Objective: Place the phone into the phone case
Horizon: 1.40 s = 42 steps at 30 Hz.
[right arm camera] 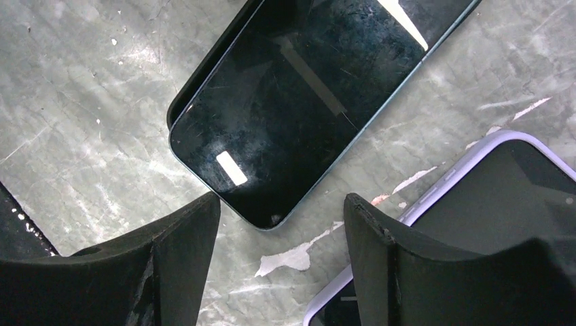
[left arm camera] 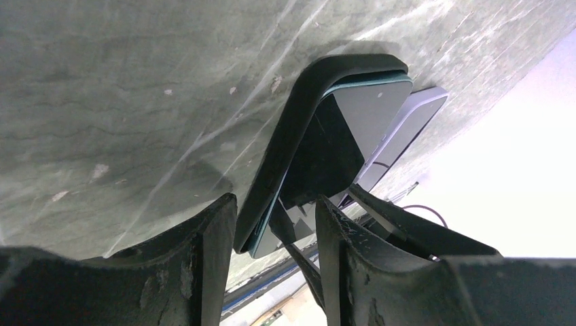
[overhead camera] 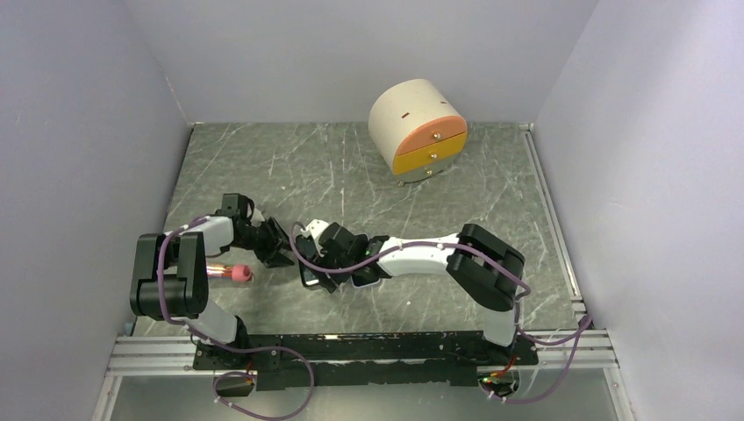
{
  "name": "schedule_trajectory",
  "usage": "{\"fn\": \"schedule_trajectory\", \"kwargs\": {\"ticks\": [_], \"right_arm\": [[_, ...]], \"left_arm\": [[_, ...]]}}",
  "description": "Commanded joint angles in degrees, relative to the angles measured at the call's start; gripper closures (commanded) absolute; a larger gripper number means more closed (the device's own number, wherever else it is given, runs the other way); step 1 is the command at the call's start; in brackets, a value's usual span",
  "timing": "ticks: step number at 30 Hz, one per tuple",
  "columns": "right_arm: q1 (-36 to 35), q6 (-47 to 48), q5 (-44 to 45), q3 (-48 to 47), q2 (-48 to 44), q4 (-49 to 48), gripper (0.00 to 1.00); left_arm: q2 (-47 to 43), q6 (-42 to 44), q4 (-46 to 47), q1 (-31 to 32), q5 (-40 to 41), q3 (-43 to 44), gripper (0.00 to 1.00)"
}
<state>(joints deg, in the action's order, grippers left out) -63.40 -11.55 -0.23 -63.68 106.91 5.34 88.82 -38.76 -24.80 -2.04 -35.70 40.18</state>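
The phone lies partly over the black case, its near corner between the tips of the right gripper (its fingers are spread apart).

Right claw spread over the phone, with bare table either side of its tip. Lilac phone crowds just right of the phone. Left of the phone, my left claw and the case block. Beyond the phone, open stone up to the drawer box.
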Motion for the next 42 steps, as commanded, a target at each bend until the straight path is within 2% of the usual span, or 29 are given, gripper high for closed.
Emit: {"fn": "schedule_trajectory", "kwargs": {"ticks": [1, 14, 19, 23, 26, 29, 32, 42], "right_arm": [[-0.61, 0.11, 0.48, -2.97, 0.78, -1.32, 0.32], [-1.77, -6.1, 2.12, -1.12, 1.84, -5.95, 0.49], [-1.73, -8.61, 3.55, 0.23, 1.89, -7.8, 0.59], [-1.87, -11.04, 4.81, 0.73, 2.11, -8.14, 0.67], [-1.83, -12.5, 5.9, 0.0, 2.75, -6.43, 0.69], [-1.85, -13.56, 5.63, 0.62, 1.26, -6.3, 0.69], [-1.46, -14.13, 2.81, 1.44, -1.34, -6.03, 0.6], [0.69, -20.25, 0.9, 0.84, -5.58, -3.1, 0.46]], "left_arm": [[-0.21, -1.59, 2.81, 0.84, -2.79, -1.09, 0.5], [0.61, -4.03, 5.27, 5.82, -1.3, -2.83, 0.51], [0.33, -4.55, 5.12, 6.98, -0.62, -2.8, 0.52], [-0.66, -5.23, 5.33, 7.63, -0.01, -3.56, 0.58], [-1.74, -5.31, 3.97, 8.33, 2.8, -3.71, 0.62], [-2.7, -4.98, 2.24, 8.63, 6.52, -3.73, 0.67], [-2.86, -4.66, 1.23, 8.64, 7.73, -3.09, 0.75], [-3.45, -2.97, -3.11, 7.83, 8.31, 0.27, 0.75]]}}
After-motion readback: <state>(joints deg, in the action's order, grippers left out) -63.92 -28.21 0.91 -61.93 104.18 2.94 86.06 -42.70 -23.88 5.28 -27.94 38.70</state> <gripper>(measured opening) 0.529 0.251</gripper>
